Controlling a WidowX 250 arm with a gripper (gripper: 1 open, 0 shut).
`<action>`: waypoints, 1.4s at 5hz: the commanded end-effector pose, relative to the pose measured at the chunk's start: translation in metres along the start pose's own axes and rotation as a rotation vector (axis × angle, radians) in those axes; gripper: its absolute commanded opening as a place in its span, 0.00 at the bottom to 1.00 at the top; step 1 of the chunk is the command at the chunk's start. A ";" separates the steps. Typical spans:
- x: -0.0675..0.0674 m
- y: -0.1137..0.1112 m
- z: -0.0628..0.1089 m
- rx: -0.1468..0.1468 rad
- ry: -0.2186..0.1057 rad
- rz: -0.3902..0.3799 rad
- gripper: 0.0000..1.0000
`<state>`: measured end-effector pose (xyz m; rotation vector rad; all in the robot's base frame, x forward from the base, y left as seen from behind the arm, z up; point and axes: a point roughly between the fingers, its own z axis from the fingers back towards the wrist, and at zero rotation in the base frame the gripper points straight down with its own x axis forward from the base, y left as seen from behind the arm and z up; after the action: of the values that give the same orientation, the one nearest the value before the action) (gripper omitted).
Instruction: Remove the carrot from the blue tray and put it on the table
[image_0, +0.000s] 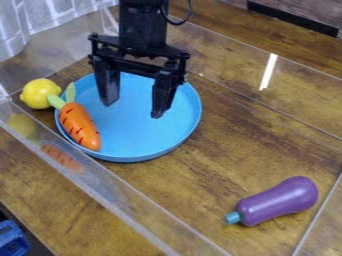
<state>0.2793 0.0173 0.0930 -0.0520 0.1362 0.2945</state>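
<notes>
The orange carrot (80, 125) with its green top lies on the left rim of the blue tray (160, 140), tip pointing toward the front. My black gripper (134, 98) hangs open above the tray's middle, pointing down, fingers spread wide and empty. Its left finger (106, 88) stands just right of and behind the carrot, apart from it. The dark wooden table (254, 150) surrounds the tray.
A yellow lemon (39, 94) sits just left of the tray beside the carrot's top. A purple eggplant (277, 200) lies at the front right. Clear acrylic walls (120, 200) run along the table's edges.
</notes>
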 end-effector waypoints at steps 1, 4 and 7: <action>0.003 0.010 0.001 -0.022 -0.021 0.100 1.00; 0.006 0.041 -0.014 -0.085 -0.055 0.366 1.00; 0.028 0.080 -0.027 -0.107 -0.126 0.447 1.00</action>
<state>0.2737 0.0924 0.0470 -0.1119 0.0572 0.7394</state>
